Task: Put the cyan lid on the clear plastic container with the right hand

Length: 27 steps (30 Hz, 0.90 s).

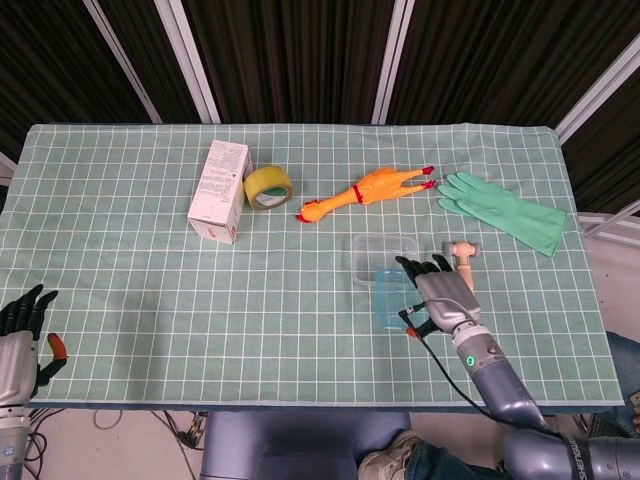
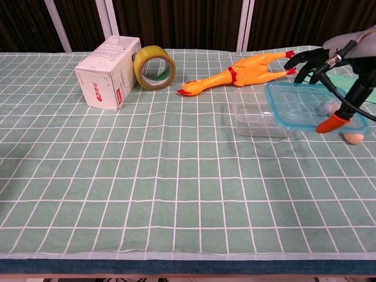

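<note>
Head view shows the right hand point(image 1: 440, 295) near the right side of the surface point(image 1: 150, 290), and the cyan lid point(image 1: 388, 297) is held in it: the dark fingers point(image 1: 418, 266) lie over the top of the lid and the orange-tipped thumb is seen under its near edge. In the chest view the lid point(image 2: 299, 106) is lifted off the cloth and tilted, and its left part hangs over the right part of the clear plastic container point(image 2: 254, 113). The lid is not seated on the container; the container stands on the cloth just to the left of the hand point(image 2: 343, 59).

A small wooden mallet point(image 1: 463, 256) lies just to the right of the container, partly hidden by the hand. Farther away a rubber chicken point(image 1: 365, 191) is placed, and to the right of it a green glove point(image 1: 505, 211). At the far left a white carton point(image 1: 220, 190) is seen with a roll of yellow tape point(image 1: 268, 186) touching its right side.

The left hand point(image 1: 22, 335) is found at the near left corner, beside the edge of the surface, with its fingers apart and nothing in them.
</note>
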### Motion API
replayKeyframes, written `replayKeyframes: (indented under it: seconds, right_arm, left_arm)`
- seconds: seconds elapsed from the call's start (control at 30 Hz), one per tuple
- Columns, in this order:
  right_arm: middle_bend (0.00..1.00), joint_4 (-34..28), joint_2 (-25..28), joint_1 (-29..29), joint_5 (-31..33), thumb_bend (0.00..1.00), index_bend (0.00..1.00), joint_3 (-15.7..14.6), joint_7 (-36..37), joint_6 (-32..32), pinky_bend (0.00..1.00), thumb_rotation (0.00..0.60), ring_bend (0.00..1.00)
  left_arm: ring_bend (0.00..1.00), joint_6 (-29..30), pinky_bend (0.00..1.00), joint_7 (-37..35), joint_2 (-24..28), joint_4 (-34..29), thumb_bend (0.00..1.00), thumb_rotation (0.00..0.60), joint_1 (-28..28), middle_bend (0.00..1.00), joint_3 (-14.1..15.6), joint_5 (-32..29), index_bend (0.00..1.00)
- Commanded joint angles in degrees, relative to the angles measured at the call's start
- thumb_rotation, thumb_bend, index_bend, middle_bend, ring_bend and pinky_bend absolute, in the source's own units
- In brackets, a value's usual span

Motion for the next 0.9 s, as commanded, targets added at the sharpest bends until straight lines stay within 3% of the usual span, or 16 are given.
replayKeyframes:
  seconds: [0.03,0.27,0.9]
  right_arm:
    - [0.54,4.18,1.97,5.29,7.51,0.28,0.0,2.21,-2.37,-4.14,0.0,0.6,0.19]
    - [0.54,12.46,-0.12,11.33,14.75,0.28,0.0,2.65,-3.92,-8.12,0.0,0.6,0.19]
    - [0.54,26.3,-9.82,16.27,15.43,0.28,0.0,0.34,-1.4,-12.46,0.0,0.6,0.19]
  left_arm:
    - [0.0,-0.17,0.0,-0.12,0.02,-0.18,0.74,0.6,-0.01,0.0,-0.16,-0.54,0.12]
    - [0.0,-0.54,0.0,-0.16,0.24,-0.59,0.74,0.6,-0.1,0.0,-0.28,-1.17,0.12]
    - [0.0,-1.46,0.0,0.03,0.76,-1.45,0.74,0.6,-0.42,0.0,-0.46,-2.62,0.12]
